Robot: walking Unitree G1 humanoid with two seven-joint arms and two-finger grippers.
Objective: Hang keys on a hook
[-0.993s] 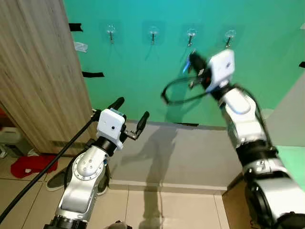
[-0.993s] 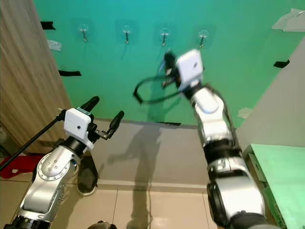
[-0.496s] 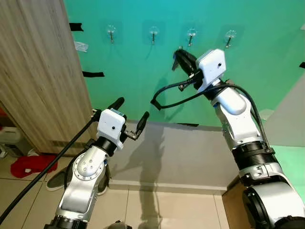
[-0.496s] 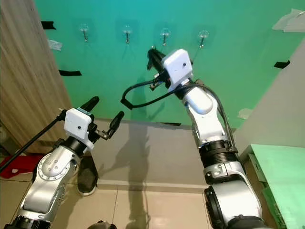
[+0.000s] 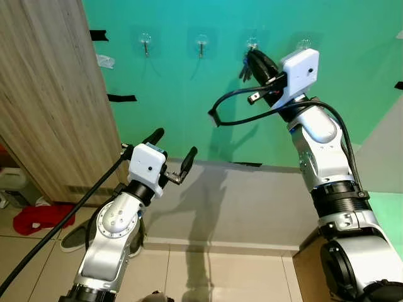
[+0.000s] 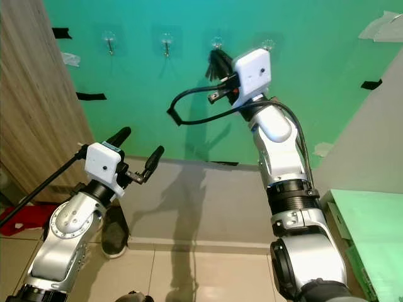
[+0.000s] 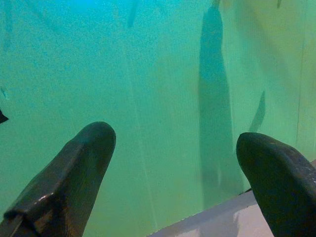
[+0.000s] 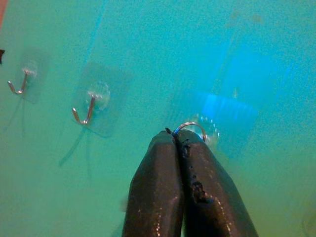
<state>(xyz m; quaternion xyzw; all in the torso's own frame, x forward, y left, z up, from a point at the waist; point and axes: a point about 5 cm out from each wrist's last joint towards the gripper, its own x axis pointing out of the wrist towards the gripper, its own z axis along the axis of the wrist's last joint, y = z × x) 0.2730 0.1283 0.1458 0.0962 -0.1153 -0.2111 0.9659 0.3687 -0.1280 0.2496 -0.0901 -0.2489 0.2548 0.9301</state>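
Observation:
My right gripper [image 5: 254, 61] is raised against the green wall, right at the third of several small clear-backed metal hooks [image 5: 252, 43]. It is shut on the keys, whose dark bunch [image 5: 243, 71] hangs just beside the fingers. In the right wrist view the silver key ring [image 8: 189, 127] pokes out above the closed fingertips [image 8: 170, 148], close in front of that hook's clear base [image 8: 213, 132]. Two free hooks [image 8: 87, 110] show further along the wall. My left gripper [image 5: 172, 147] is held low by the wall, open, with nothing between its fingers [image 7: 69, 173].
A tall wooden panel [image 5: 50, 94] stands at the left, with black tape marks [image 5: 121, 97] on the wall beside it. A grey ledge [image 5: 239, 195] runs under the wall. A red cloth [image 5: 38, 217] and a shoe [image 5: 72, 236] lie on the floor. A black cable [image 5: 233, 121] loops from my right wrist.
My right gripper has swung right and upward with the keys, from between the second and third hooks to the third hook. The left arm has not moved.

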